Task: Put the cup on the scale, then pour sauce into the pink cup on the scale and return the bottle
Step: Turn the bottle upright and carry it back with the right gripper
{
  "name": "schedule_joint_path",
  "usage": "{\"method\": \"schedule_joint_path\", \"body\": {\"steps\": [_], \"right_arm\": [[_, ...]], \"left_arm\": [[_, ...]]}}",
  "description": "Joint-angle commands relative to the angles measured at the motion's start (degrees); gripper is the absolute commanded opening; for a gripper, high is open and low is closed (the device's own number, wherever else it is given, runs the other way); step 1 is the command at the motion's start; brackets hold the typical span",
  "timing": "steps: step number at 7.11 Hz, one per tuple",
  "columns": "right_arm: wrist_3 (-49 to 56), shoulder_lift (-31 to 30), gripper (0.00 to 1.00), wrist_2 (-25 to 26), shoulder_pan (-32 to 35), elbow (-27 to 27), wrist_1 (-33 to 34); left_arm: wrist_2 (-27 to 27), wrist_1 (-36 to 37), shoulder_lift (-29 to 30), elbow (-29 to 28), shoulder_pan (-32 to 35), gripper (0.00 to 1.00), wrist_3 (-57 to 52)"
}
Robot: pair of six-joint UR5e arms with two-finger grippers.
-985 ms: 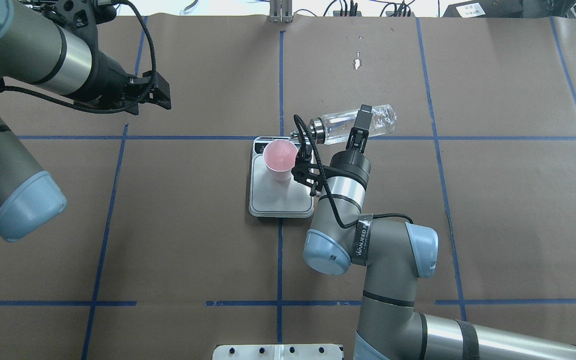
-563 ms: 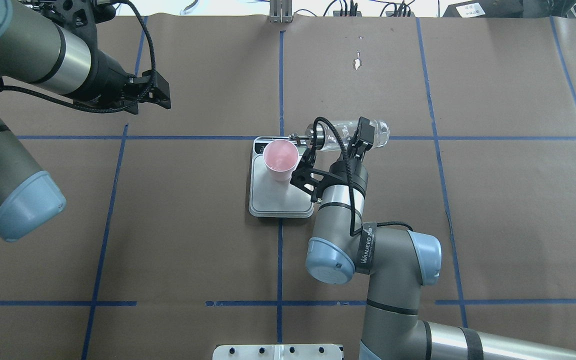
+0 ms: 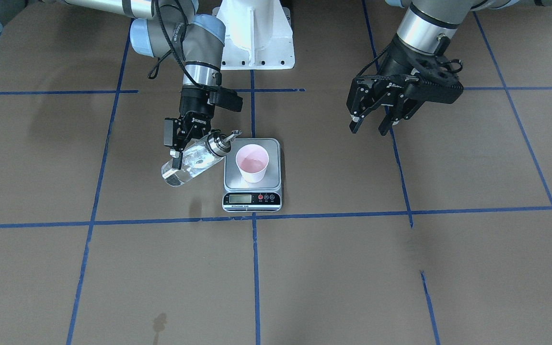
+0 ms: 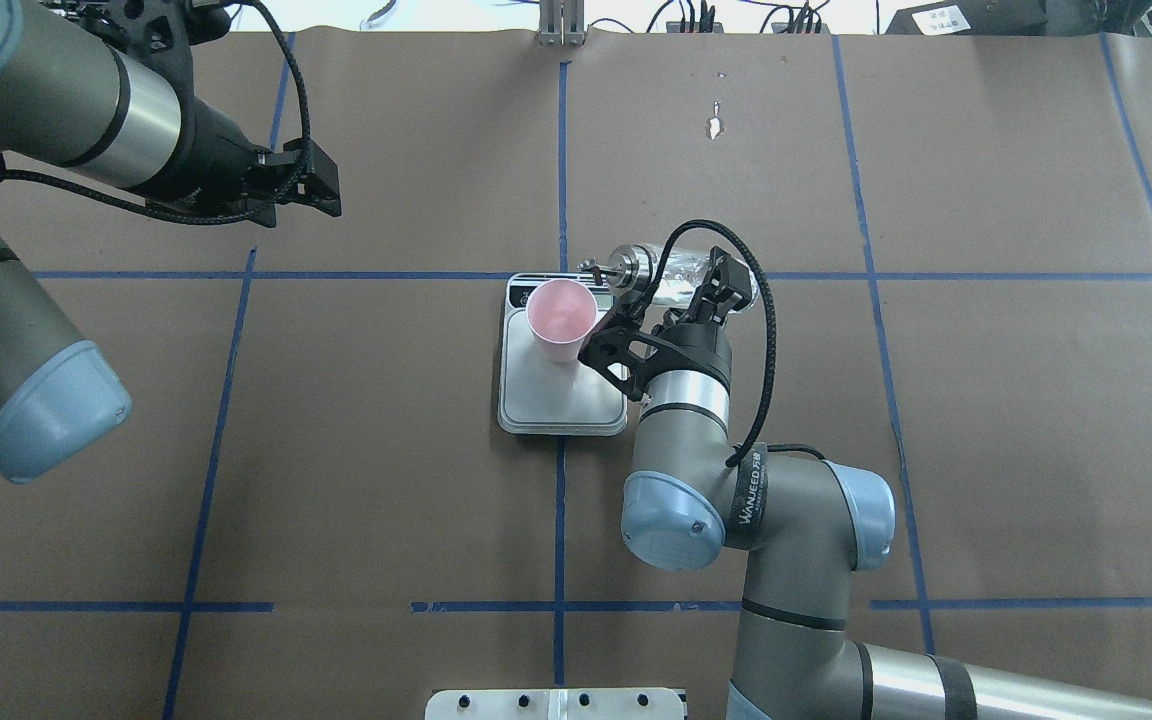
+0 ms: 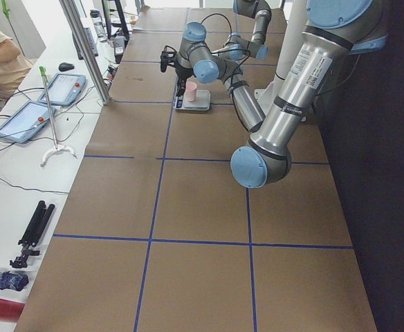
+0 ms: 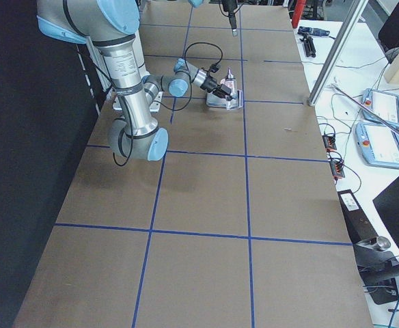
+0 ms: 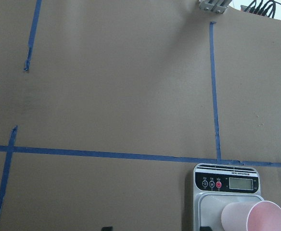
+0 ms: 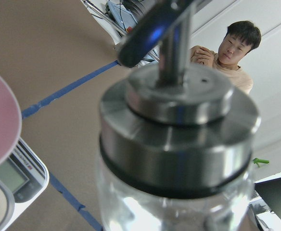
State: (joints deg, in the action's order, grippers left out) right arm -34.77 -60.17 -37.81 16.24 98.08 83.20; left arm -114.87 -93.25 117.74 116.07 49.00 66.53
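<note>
Surface (image 3: 400, 268): covered in brown paper and divided into squares by blue tape lines.
Scale (image 3: 231, 180): lay flat near the centre of the surface, beside a tape crossing, with its display strip turned away from the robot.
Cup (image 3: 252, 163): stood upright on the scale's platform, at the end nearer the display in the overhead view, its pink inside open to the top.
Bottle (image 3: 194, 162): was held off the surface on the robot's right of the scale, steeply tilted, its silver spout cap pointing toward the cup. The spout tip was near the cup but clear of its rim.
Sauce (image 3: 184, 171): a clear liquid, visible through the glass.
Right gripper (image 3: 186, 154): fingers were clamped across the bottle's glass body, behind the cap.
Left gripper (image 3: 367, 129): hung above the surface, well apart from the scale on the robot's left. Its fingers were spread wide and gripped nothing.
Person (image 8: 227, 72): visible in the background of the right wrist view, beyond the edge of the surface.
</note>
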Motion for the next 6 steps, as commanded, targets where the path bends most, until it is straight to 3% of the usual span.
{"method": "schedule_joint_path", "body": {"steps": [1,4,6], "right_arm": [[-15.49,-1.08,0.00,-1.83,0.54,0.10,-5.04],[-19.45,-12.99,0.00,-2.62,1.85,0.01,-30.81],[-19.64,-21.17,0.00,-5.25,4.05,1.76,-39.13]], "left_arm": [[0.00,0.09,-0.05,0.38,0.04,0.67,0.09],[0.00,0.09,-0.23,0.12,0.04,0.67,0.00],[0.00,0.09,-0.23,0.03,-0.05,0.67,0.00]]}}
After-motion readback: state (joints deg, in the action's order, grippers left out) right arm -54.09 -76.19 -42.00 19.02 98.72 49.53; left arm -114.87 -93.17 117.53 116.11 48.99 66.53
